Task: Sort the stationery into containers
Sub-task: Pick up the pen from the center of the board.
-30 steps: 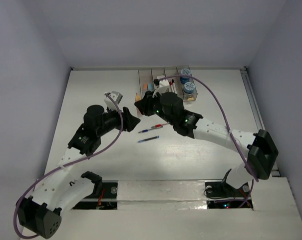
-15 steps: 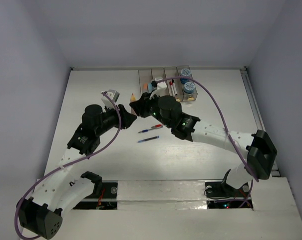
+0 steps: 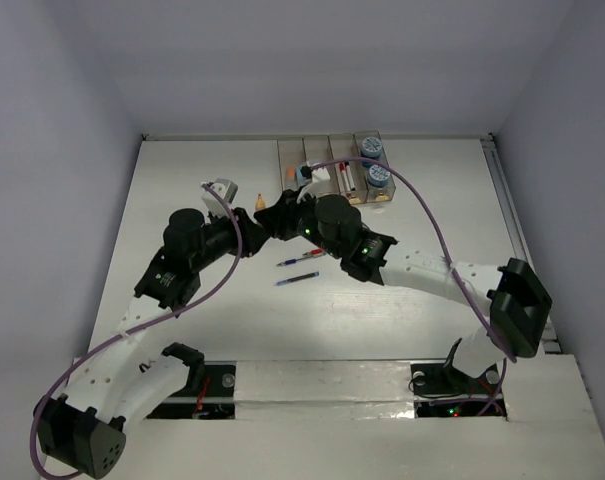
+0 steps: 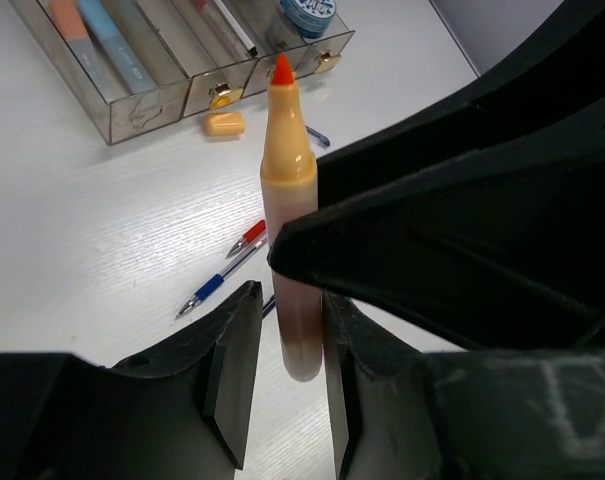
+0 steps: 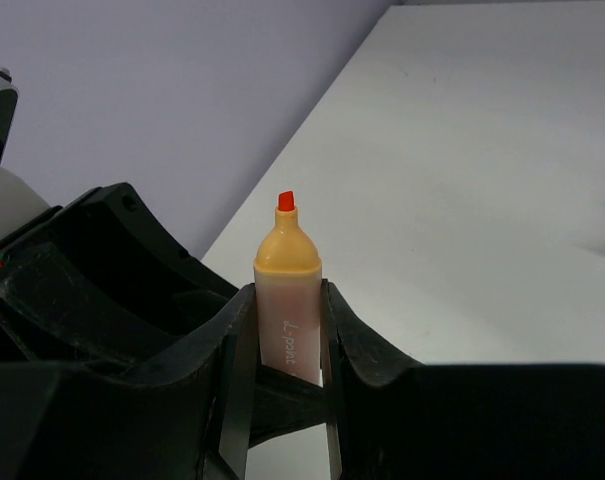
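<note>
An uncapped orange highlighter [image 5: 287, 255] stands upright between both grippers, above the table just in front of the containers [image 3: 331, 172]. My right gripper [image 5: 286, 312] is shut on its barrel. My left gripper [image 4: 290, 335] has closed in round its bottom end [image 4: 300, 340], one finger touching and the other a sliver off. From above, the two grippers [image 3: 266, 214] meet with the orange tip [image 3: 261, 198] poking out. The containers [image 4: 132, 100] hold sticks, pens and blue-white rolls [image 3: 379, 174]. Three pens [image 3: 300, 259] [image 3: 297, 279] lie loose on the table.
An orange cap [image 4: 224, 123] lies on the table right in front of the containers. The loose pens [image 4: 227, 265] sit a little to the right of where the grippers meet. A purple cable loops over each arm. White walls bound the table at the back and sides.
My left gripper's jaws narrowed around the highlighter's bottom end. My right gripper carried the highlighter left to meet it.
</note>
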